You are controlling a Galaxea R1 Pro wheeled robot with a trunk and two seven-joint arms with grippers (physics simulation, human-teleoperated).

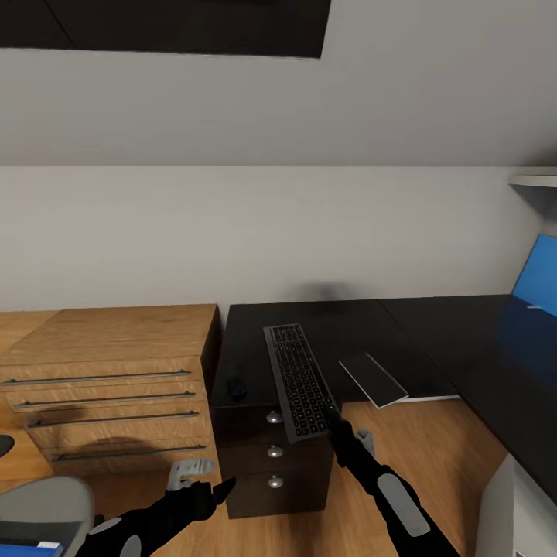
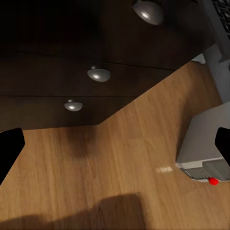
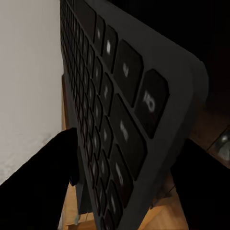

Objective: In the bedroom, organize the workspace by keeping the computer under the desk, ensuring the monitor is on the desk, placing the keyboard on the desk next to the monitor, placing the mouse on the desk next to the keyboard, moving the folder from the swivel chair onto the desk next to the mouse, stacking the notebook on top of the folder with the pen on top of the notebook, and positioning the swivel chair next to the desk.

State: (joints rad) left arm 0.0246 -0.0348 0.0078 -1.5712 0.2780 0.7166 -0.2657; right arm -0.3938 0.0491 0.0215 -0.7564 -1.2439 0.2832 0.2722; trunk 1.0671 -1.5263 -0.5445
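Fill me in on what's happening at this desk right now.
The right end effector is shut on the near end of the keyboard, holding it over the black desk above the drawer unit. The mouse sits on the desk beside it. The left end effector hangs open and empty above the floor. The computer stands on the floor by the drawers.
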